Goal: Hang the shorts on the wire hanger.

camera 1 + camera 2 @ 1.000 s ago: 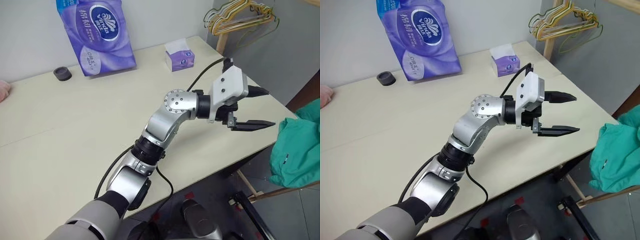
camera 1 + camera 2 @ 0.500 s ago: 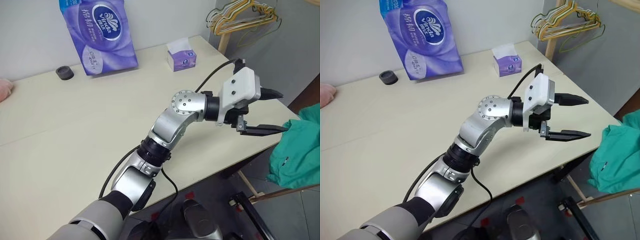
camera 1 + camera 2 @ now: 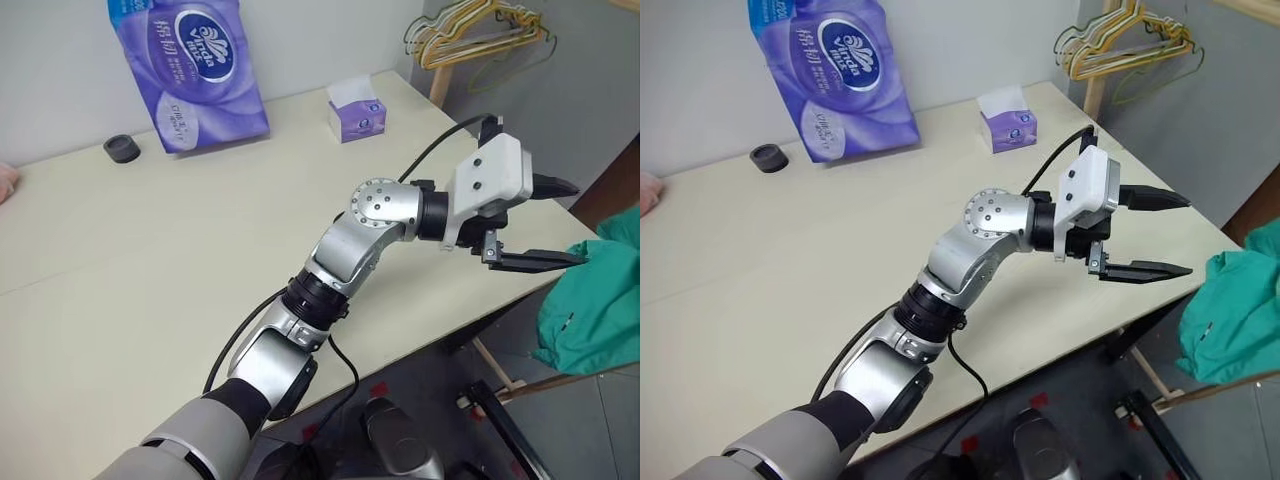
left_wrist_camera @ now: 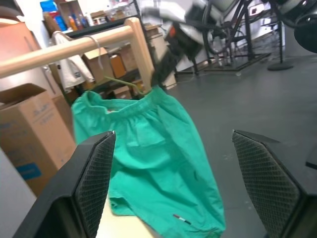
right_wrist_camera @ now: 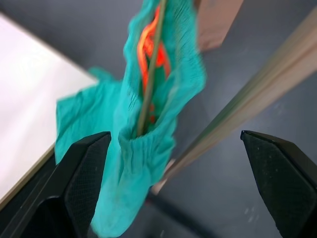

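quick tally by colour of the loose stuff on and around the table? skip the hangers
Purple: 2, the tissue multipack and the small tissue box
Black: 1, the small round object
Teal-green: 1, the shorts past the table's right edge
Pink: 1, the cloth lump at the table's left edge
Total: 5

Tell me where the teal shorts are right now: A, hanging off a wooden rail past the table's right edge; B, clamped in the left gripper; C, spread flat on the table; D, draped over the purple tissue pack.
A: the shorts hang by their waistband below the wooden rail, with the wire hanger threaded inside, past the table edge; the left gripper is open and apart from them.
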You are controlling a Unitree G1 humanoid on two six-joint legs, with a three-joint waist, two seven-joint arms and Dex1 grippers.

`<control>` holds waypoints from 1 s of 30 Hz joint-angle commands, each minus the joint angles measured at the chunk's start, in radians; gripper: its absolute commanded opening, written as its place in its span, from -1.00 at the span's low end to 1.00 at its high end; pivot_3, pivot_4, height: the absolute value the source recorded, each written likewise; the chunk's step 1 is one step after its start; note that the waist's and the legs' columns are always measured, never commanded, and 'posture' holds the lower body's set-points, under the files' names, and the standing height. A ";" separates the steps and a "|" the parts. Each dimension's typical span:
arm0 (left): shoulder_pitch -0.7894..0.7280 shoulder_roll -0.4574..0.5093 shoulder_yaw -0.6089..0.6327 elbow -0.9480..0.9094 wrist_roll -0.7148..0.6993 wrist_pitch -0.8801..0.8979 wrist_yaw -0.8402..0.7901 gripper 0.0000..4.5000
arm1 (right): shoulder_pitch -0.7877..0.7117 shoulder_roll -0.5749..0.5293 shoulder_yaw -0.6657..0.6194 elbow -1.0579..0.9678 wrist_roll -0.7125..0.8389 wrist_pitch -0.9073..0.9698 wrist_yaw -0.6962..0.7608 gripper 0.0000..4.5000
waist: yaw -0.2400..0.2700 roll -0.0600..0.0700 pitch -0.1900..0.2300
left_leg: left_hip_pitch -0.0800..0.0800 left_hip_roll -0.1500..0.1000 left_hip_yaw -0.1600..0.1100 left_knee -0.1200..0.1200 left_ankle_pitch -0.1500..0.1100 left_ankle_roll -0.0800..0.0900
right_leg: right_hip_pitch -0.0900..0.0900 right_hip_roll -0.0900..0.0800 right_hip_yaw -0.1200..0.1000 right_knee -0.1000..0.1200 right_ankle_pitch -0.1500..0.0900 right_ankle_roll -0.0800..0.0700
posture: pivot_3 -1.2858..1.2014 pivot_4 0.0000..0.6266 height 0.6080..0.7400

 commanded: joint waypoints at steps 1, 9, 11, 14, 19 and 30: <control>-0.036 -0.013 0.003 0.001 0.004 -0.034 -0.008 0.77 | -0.051 -0.063 0.034 -0.166 0.020 0.008 -0.035 0.99 | -0.013 0.000 0.000 | 0.000 0.000 0.000 0.000 0.000 0.000 | 0.000 0.000 0.000 0.000 0.000 0.000 | -0.39 -0.38 1.00; 0.064 0.091 0.062 -0.027 0.067 0.029 0.131 0.77 | -0.296 0.068 0.552 -0.534 -0.040 -0.307 -0.038 0.99 | -0.043 -0.002 -0.001 | 0.002 0.001 0.004 0.000 0.000 0.001 | 0.000 0.001 0.004 0.000 0.002 0.003 | -0.34 -0.42 1.00; 0.105 0.128 0.081 -0.051 0.086 0.063 0.191 0.77 | -0.332 0.137 0.669 -0.578 -0.100 -0.381 -0.044 0.99 | -0.039 -0.001 -0.001 | 0.002 0.001 0.004 0.000 0.000 0.001 | -0.001 0.000 0.005 0.001 0.002 0.004 | -0.31 -0.42 1.00; 0.216 0.180 0.156 -0.124 0.140 0.176 0.393 0.77 | -0.358 0.309 0.901 -0.613 -0.274 -0.588 -0.042 0.99 | -0.018 0.002 -0.003 | 0.001 0.001 0.002 0.001 0.000 0.001 | -0.002 0.000 0.005 0.003 0.003 0.005 | -0.25 -0.46 1.00; 0.407 0.199 0.316 -0.265 0.208 0.309 0.710 0.77 | -0.382 0.576 1.188 -0.546 -0.521 -0.886 0.020 0.99 | 0.053 0.003 -0.006 | -0.002 0.002 -0.004 0.003 0.000 0.000 | -0.008 -0.004 0.000 0.007 0.007 0.002 | -0.16 -0.54 1.00; 0.693 0.201 0.460 -0.400 0.333 0.278 1.058 0.77 | -0.468 0.979 1.412 -0.198 -0.784 -1.266 0.178 0.99 | 0.273 -0.008 -0.020 | -0.017 0.000 -0.015 0.005 0.010 -0.013 | -0.028 -0.009 -0.018 0.021 0.012 -0.006 | 0.00 -0.69 1.00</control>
